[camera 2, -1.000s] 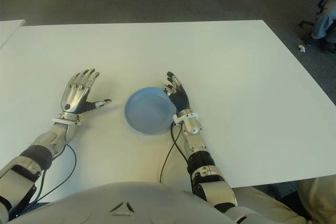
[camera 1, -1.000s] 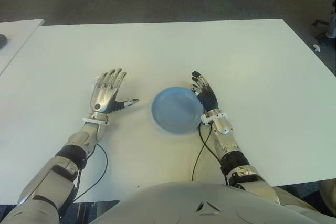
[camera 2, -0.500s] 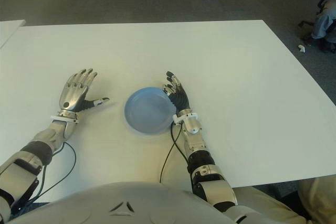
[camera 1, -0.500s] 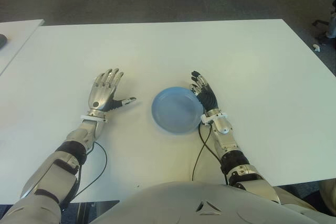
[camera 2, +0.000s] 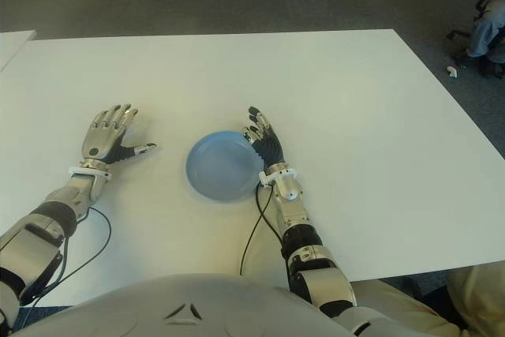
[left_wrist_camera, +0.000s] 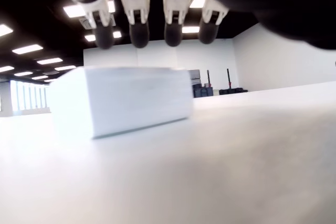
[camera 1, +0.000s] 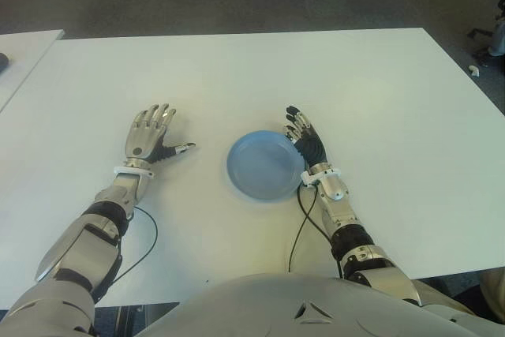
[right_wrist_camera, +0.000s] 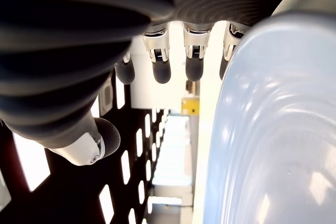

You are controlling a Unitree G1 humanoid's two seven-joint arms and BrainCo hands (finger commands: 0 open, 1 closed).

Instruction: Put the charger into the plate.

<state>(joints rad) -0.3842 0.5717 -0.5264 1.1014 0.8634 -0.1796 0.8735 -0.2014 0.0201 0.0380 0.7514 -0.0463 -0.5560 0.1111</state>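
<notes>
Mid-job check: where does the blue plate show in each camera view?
Left eye view: blue plate near the middle, just left of the right hand.
Right eye view: the same, slightly left of middle.
Left wrist view: not in it.
Right wrist view: close up, beside the fingers.
Shared landmark: the right hand at its rim.

left hand (camera 1: 147, 136) drawn back, farther from plate (camera 1: 266, 166)
</notes>
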